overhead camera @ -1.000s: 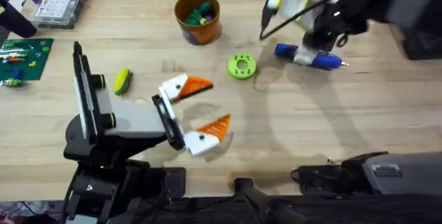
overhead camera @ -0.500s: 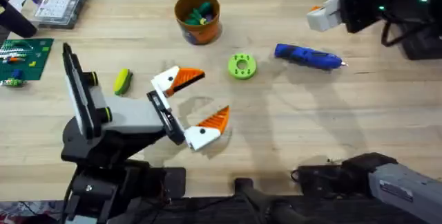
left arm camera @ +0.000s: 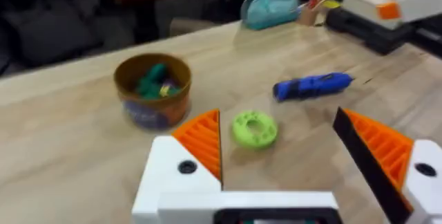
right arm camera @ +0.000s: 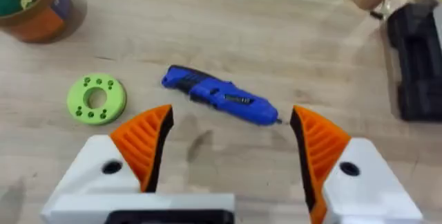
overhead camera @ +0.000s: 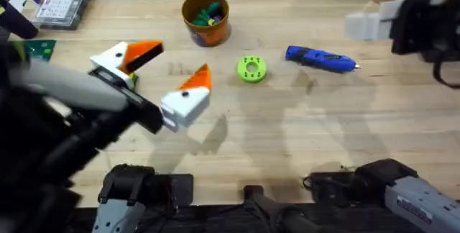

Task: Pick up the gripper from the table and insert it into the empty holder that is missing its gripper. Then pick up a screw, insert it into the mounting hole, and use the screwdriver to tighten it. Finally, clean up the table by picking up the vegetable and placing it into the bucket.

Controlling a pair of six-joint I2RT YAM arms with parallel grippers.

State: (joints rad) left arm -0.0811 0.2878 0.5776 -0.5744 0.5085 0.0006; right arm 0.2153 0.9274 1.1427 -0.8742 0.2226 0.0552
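- Fingers of the left gripper (overhead camera: 175,64) spread wide, empty, well apart from the screwdriver (overhead camera: 320,58)
- Screwdriver lies just ahead of your right gripper (right arm camera: 231,124), long axis across its wide, empty fingers; right arm nearer

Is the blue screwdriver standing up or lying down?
Lying down. The screwdriver rests flat on its side on the table, beside the green disc.
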